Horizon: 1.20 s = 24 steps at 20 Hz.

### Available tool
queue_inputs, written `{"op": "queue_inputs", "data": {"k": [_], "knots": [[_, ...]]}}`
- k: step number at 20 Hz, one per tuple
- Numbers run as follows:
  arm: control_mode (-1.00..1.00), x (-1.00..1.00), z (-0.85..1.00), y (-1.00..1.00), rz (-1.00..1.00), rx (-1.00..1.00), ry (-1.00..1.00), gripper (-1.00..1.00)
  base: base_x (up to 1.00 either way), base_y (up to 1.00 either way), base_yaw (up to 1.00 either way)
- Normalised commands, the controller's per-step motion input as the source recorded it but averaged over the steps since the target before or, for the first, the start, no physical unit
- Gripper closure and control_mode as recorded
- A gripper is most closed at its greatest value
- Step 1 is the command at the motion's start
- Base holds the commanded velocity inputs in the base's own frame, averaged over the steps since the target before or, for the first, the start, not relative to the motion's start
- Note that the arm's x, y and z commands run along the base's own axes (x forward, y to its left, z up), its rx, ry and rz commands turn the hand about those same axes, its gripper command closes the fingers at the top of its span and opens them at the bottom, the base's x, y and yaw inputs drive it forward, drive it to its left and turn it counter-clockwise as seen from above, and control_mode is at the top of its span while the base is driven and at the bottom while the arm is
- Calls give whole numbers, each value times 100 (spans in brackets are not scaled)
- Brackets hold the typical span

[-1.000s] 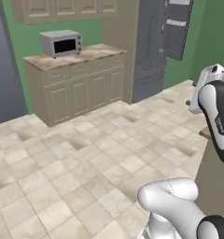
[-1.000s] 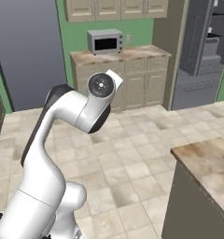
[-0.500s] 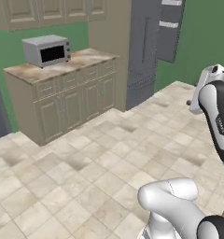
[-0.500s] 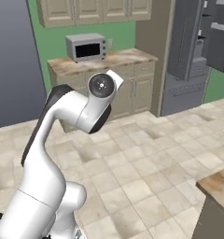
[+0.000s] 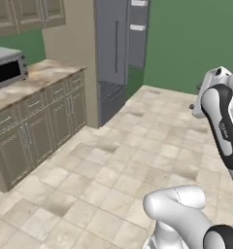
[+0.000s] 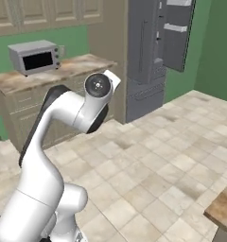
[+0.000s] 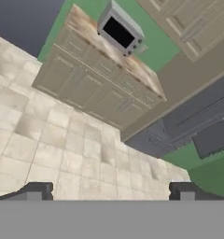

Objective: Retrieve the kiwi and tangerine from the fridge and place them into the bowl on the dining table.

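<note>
The base has swung right, carrying the microwave (image 6: pixel 34 56) leftward. Beige tile floor (image 5: pixel 118 175), green walls; one slate-grey fridge (image 6: pixel 146 56) far ahead, a door apparently ajar. One gripper (image 7: pixel 111 190), tips spread wide, holding nothing.

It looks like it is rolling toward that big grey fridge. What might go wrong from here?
Three possible snags. The tall slate-grey fridge has one door swung open, which the arm might clip on approach. The beige counter cabinets stand right beside the fridge, leaving little room on that side. The open gripper holds nothing yet, and I cannot see any fruit inside from here.
</note>
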Motion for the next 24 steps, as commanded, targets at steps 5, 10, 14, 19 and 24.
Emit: {"op": "queue_inputs", "data": {"k": [5,10,14,19,24], "knots": [[100,0,0,0,0,0,0,-100,100,0,-59],[100,0,0,0,0,0,0,-100,100,3,-60],[100,0,0,0,0,0,0,-100,100,39,-53],[100,0,0,0,0,0,0,-100,100,45,-26],[100,0,0,0,0,0,0,-100,100,16,-2]]}}
